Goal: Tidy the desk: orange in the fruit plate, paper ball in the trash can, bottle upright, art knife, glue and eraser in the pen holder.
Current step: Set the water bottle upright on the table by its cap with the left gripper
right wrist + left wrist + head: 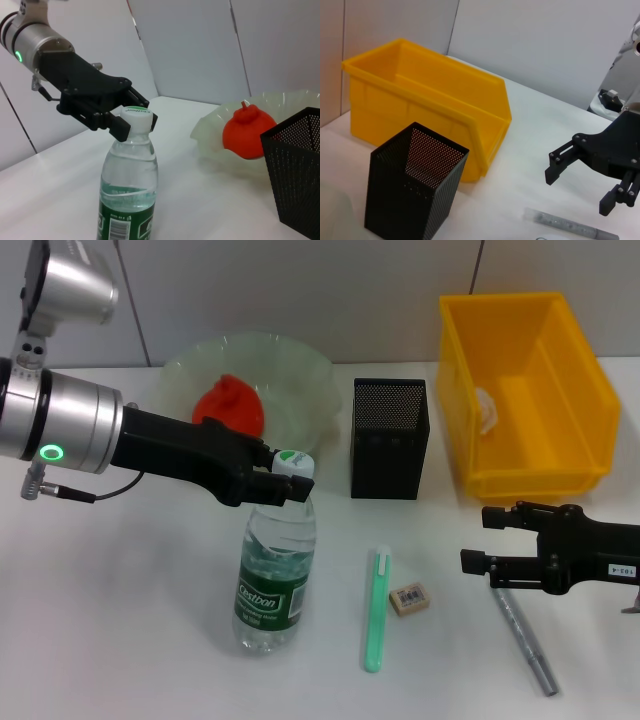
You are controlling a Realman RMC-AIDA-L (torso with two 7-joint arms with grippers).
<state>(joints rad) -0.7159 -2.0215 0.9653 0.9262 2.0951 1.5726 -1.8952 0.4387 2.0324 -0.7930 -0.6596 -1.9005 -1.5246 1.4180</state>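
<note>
Bottle [274,575] is still slightly tilted on the desk [120,640], in front of and to the left of the pen holder [390,438]. Left gripper [288,483] is clamped on its white-and-green cap [136,115] — the uprighting step looks nearly complete. Right of the bottle lie a green art knife [376,608], the eraser [409,598] and a grey glue stick [524,634], none yet in the holder. Right gripper [475,538] hovers with jaws spread wide just over the glue stick's far end. Behind the bottle, the orange [229,406] sits in the fruit plate [310,380]; right of the holder, the paper ball [484,408] rests in the trash can [585,380]. Next move, by judgement: straighten the bottle and release the cap cleanly without tipping it — then the stationery.
</note>
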